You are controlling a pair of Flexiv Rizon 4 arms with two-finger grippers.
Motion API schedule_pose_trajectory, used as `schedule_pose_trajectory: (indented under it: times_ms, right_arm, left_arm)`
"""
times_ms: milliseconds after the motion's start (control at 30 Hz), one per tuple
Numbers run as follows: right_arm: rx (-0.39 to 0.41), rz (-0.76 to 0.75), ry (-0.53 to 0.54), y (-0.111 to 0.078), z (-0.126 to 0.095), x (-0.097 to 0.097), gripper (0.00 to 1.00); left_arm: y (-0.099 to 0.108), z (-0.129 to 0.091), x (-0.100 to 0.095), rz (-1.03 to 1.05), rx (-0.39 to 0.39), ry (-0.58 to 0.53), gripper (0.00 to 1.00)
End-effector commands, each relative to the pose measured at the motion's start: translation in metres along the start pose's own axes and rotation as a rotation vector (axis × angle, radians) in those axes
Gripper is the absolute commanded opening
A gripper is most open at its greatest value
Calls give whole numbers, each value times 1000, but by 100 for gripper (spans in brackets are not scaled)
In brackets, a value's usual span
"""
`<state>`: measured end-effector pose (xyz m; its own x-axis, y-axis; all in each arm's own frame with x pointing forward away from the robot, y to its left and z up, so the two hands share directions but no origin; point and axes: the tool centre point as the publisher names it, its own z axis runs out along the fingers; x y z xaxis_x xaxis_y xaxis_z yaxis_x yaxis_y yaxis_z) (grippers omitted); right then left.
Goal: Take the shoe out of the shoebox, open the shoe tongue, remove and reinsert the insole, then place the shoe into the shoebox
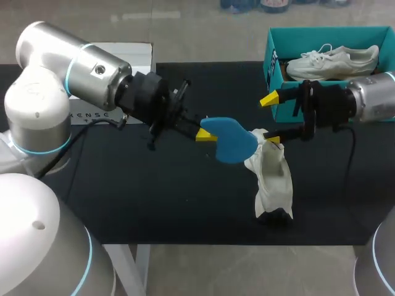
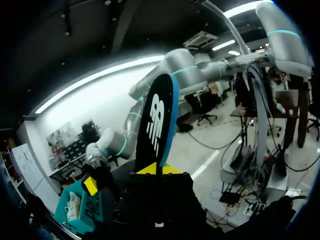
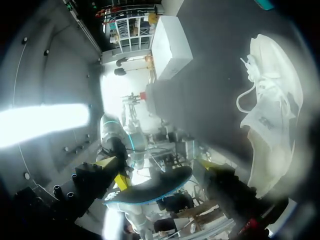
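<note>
Your left pincer (image 1: pixel 205 134) clamps the blue insole (image 1: pixel 231 140); your right pincer (image 1: pixel 270 120) gapes wide, the white shoe (image 1: pixel 271 182) at one fingertip.

I am logging the black desk (image 1: pixel 154 197) as carrying a teal shoebox (image 1: pixel 276 74) at its far right corner and a white box (image 1: pixel 141 55) at its far left edge. A white shoe (image 1: pixel 271 185) is lying right of centre, apparently touching the surface.

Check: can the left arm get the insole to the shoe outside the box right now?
Probably yes. The left gripper holds the insole, whose far end sits close to the shoe at the right gripper; nothing lies between them.
</note>
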<state>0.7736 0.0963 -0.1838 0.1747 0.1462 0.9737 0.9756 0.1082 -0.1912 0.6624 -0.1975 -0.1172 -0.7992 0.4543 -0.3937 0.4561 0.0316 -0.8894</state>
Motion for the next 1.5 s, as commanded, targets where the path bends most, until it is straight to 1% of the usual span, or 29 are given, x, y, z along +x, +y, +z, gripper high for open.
schedule_pose_trajectory:
  times_ms: [33, 100, 167, 300, 400, 467, 567, 600, 700, 767, 933, 1067, 1167, 1500]
  right_arm:
    - [-4, 0, -1, -1, 1, 0, 100]
    - [-4, 0, -1, -1, 1, 0, 100]
    - [-4, 0, -1, -1, 1, 0, 100]
    - [-4, 0, -1, -1, 1, 0, 100]
    - [-4, 0, -1, -1, 1, 0, 100]
    - [-4, 0, -1, -1, 1, 0, 100]
    - [-4, 0, -1, -1, 1, 0, 100]
    - [-4, 0, -1, -1, 1, 0, 100]
    - [-4, 0, -1, -1, 1, 0, 100]
    - [-4, 0, -1, -1, 1, 0, 100]
    - [-4, 0, -1, -1, 1, 0, 100]
    - [-4, 0, -1, -1, 1, 0, 100]
    - [-4, 0, -1, -1, 1, 0, 100]
    - [-4, 0, -1, -1, 1, 0, 100]
  left_arm:
    - [5, 19, 1, 34, -47, -93, 0]
    - [12, 23, -3, 50, -70, -124, 0]
    - [17, 25, -7, 66, -73, -150, 0]
    - [21, 28, -12, 116, -94, -184, 0]
    - [26, 31, -13, 138, -121, -188, 0]
    - [30, 35, -13, 154, -164, -182, 0]
    - [32, 38, -14, 161, -176, -180, 0]
    - [32, 39, -14, 176, -203, -181, 0]
    - [31, 41, -14, 209, -247, -186, 0]
    - [30, 42, -14, 238, -294, -185, 0]
    - [31, 39, -19, 283, -366, -182, 0]
    - [35, 33, -25, 292, -379, -187, 0]
    - [40, 32, -29, 298, -382, -186, 0]
    - [61, 44, -42, 339, -385, -163, 0]
